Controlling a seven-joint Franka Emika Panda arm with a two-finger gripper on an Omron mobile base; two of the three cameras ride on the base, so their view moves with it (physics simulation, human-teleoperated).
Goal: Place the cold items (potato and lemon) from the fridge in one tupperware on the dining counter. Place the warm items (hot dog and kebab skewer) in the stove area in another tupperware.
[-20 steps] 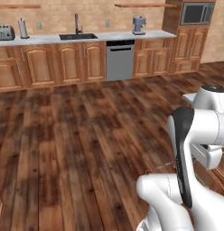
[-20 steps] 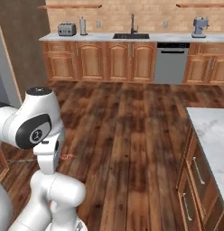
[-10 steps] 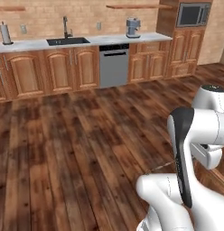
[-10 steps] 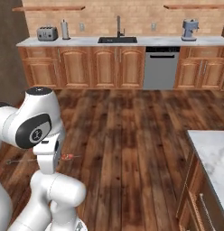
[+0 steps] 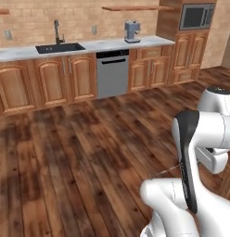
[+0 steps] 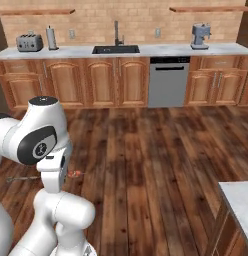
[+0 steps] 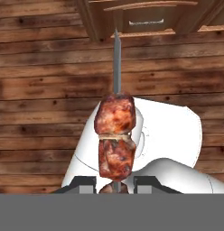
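Left base view: sink [image 5: 60, 47] and faucet [image 5: 56, 31] on the far worktop, coffee machine [image 5: 131, 31] toward its right end, dishwasher [image 5: 112, 73] below, microwave [image 5: 196, 16] at upper right. White arm [image 5: 195, 152] low right over bare wood floor [image 5: 79, 152]; thin skewer tip pokes left from behind it.

Right base view: toaster [image 6: 29, 43] and paper roll [image 6: 51, 38] at the worktop's left end; pale counter corner [image 6: 240, 200] at lower right. Skewer [image 6: 71, 173] juts sideways beside the arm.

Hand view: gripper [image 7: 114, 186] clenched on the skewer, meat chunks just past the fingers [image 7: 150, 182], long axis straight ahead, metal point toward a wooden cabinet [image 7: 145, 16].
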